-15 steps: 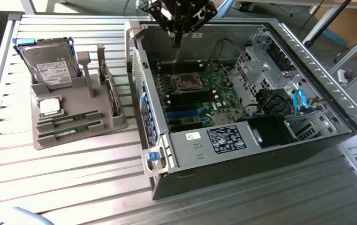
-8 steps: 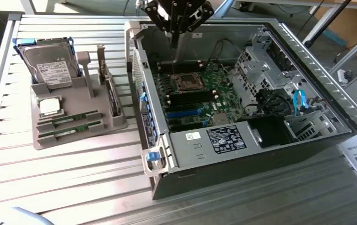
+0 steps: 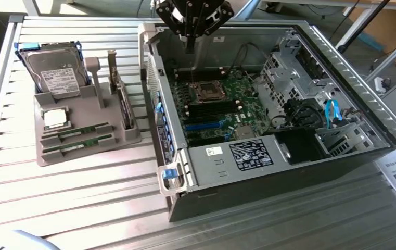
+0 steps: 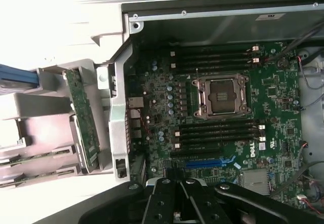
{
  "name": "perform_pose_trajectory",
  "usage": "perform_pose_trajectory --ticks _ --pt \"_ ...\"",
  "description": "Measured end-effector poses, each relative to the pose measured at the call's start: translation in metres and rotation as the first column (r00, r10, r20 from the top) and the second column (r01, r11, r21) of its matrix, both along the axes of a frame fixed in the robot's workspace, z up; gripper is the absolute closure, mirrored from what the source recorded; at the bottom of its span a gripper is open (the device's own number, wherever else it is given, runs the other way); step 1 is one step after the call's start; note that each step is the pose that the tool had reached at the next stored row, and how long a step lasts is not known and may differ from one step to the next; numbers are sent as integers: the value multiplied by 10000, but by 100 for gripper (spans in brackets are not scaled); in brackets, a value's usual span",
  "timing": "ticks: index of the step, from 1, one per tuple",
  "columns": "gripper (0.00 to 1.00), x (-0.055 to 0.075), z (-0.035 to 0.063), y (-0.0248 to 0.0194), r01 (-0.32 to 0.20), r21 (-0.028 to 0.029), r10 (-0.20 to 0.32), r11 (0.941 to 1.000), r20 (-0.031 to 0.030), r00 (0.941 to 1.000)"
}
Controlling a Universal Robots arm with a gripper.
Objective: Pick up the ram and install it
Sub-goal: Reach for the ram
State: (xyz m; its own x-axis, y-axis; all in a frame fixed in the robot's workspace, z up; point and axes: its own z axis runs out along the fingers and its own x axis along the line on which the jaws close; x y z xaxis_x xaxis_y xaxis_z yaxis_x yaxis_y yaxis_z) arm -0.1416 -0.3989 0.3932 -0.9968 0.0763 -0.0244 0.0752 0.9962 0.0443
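— Green on grey is where we start: one ram stick [image 3: 83, 132] stands on its long edge in a front slot of the grey holder [image 3: 79, 107]. Its twin [image 3: 78, 147] stands parallel in the slot just beside it.

— We agree. The holder stands on the slatted metal table [image 3: 79, 198], at the exterior view's left of the open computer case [image 3: 267, 190]. Both sticks lie near the silver processor chip [image 3: 55, 119], and the hard drive [image 3: 55, 75] stands on edge at the holder's far end.

— And the gripper [image 3: 189, 49]?

— We see it hanging over the case, above the far end of the motherboard [image 3: 218, 112] and well apart from the holder. Its fingers [image 3: 189, 41] are pressed together, tip against tip, pointing down.

— In the wrist view we make out the processor socket [image 4: 221, 96] in the middle of the board. Dark memory slots [image 4: 217, 131] run in rows on both sides of it.

— We see no stick in any of those slots.
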Motion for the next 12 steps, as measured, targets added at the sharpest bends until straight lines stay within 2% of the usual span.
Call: perform_pose_trajectory --ticks 12 --pt "89 -157 0 0 0 1 0 10000 1 10000"
